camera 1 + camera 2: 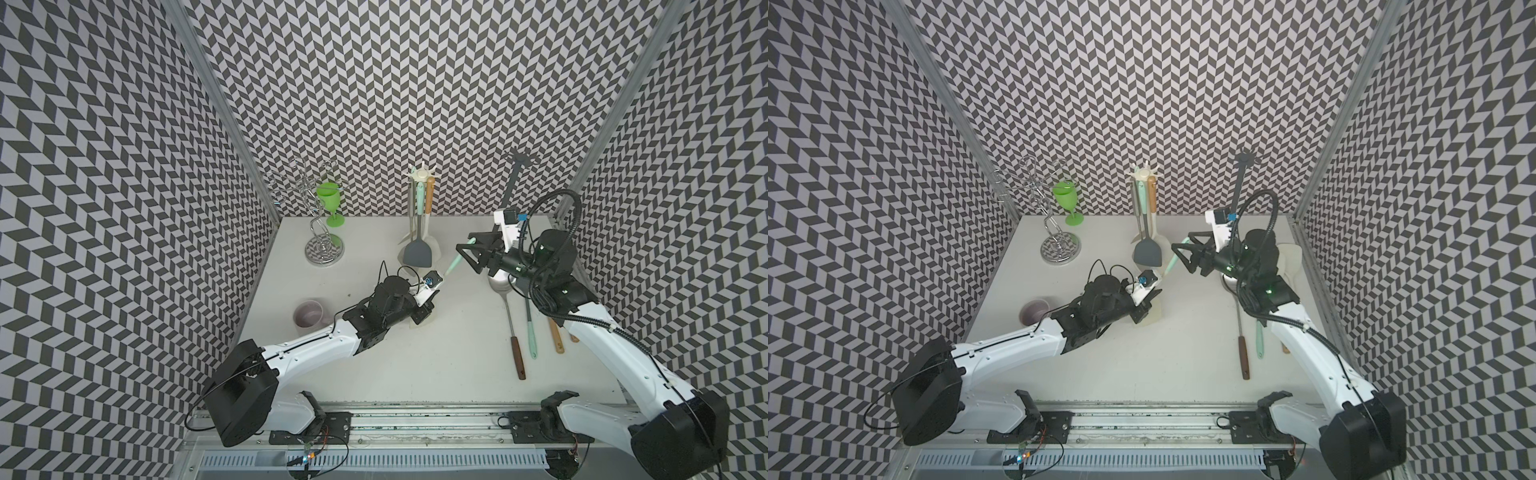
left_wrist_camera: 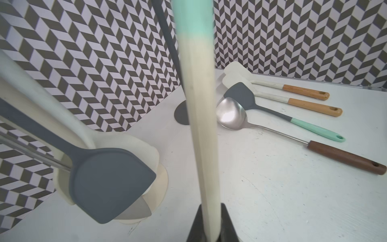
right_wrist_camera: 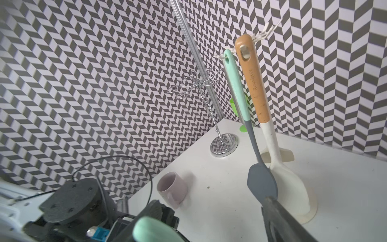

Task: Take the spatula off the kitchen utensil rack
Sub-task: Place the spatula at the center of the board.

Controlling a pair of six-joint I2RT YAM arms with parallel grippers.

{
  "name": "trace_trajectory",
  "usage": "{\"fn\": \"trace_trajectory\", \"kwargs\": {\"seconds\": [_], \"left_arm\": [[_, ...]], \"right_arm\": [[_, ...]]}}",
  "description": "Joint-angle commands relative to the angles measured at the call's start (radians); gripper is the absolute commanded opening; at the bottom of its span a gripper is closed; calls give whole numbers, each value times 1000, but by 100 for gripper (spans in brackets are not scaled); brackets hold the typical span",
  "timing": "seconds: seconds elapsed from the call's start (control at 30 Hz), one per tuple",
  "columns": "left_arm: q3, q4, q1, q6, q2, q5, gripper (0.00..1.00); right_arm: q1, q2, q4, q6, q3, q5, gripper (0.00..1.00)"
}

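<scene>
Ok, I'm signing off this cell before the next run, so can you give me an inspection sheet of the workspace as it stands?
Surface: white table, scuffed.
Job's things: spatula off the cream rack, slanting in the air between the arms; other utensils hang on that rack.
Clutter: four utensils lying flat by the right arm; mug; wire stand; green goblet; black rack.
Grippers: left tool shut on the spatula's cream shaft; right tool open around its mint handle.
Cables: black hose loops over the right arm; thin wire arcs at the left wrist.
Surroundings: chevron walls on three sides.
</scene>
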Motion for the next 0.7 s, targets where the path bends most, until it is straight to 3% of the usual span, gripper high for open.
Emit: {"fn": "trace_trajectory", "kwargs": {"seconds": [0.0, 0.13, 0.33, 0.57, 0.67], "left_arm": [[58, -37, 15, 4, 7, 130, 0], [80, -59, 35, -6, 27, 219, 0], [86, -51, 73, -28, 45, 323, 0], [92, -27, 107, -55, 58, 434, 0], [90, -15, 118, -80, 48, 433, 4]], "right_arm": [[-23, 24, -28, 5, 53, -147, 69], [-16, 54, 38, 38, 40, -289, 57], [-4, 40, 3, -10, -4, -303, 47], [8, 21, -7, -34, -20, -246, 0], [8, 10, 16, -32, -33, -211, 0]]}}
